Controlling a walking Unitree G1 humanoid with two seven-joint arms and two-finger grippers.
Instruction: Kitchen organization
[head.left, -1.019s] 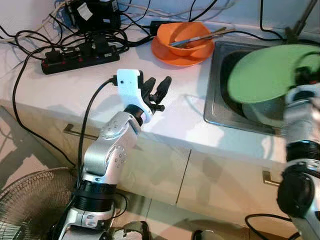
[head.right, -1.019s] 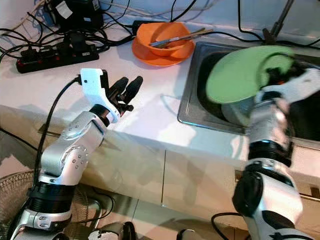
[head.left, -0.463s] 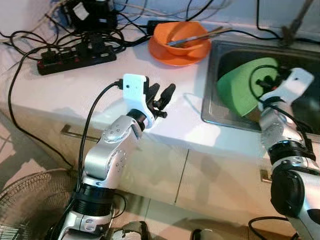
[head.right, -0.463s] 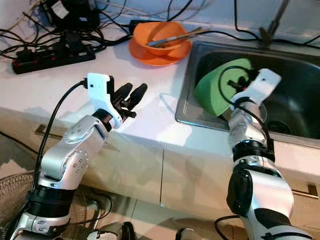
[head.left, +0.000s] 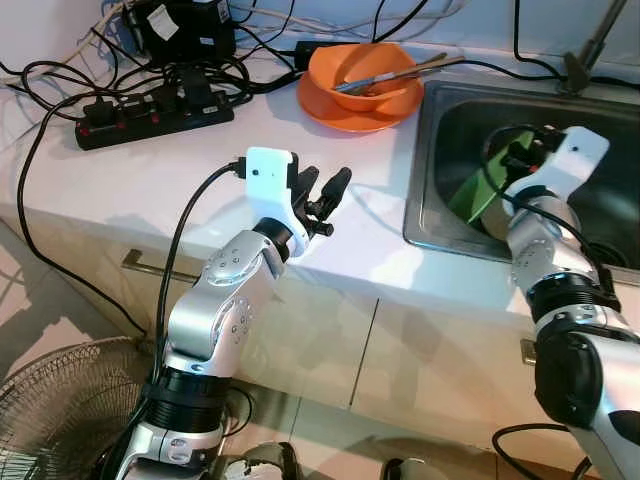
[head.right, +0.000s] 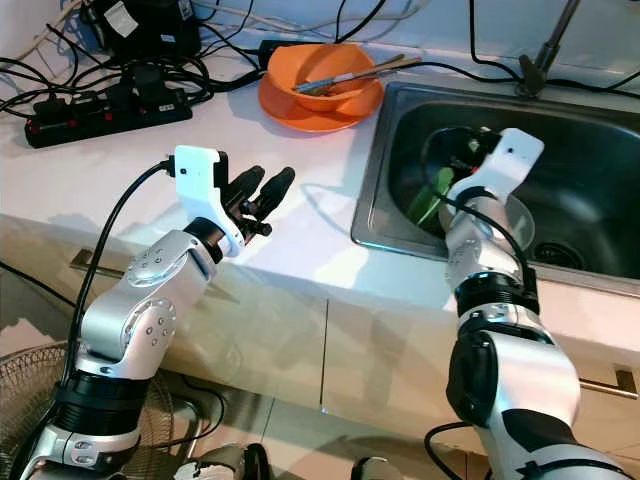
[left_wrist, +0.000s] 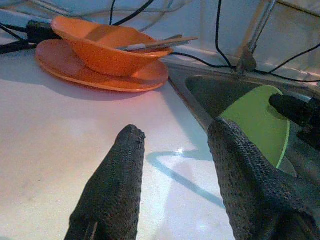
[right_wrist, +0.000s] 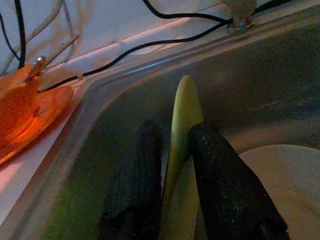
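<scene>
One green plate (left_wrist: 257, 122) stands on edge inside the sink (head.left: 440, 120), pinched at its rim between the right gripper's (right_wrist: 172, 165) two fingers. It looks stiff, light and likely slick, so a rim hold suits it. The left gripper (head.left: 325, 190) hovers spread over the counter's front edge. Near the counter's back edge, an orange bowl (head.left: 365, 75) holds utensils.
</scene>
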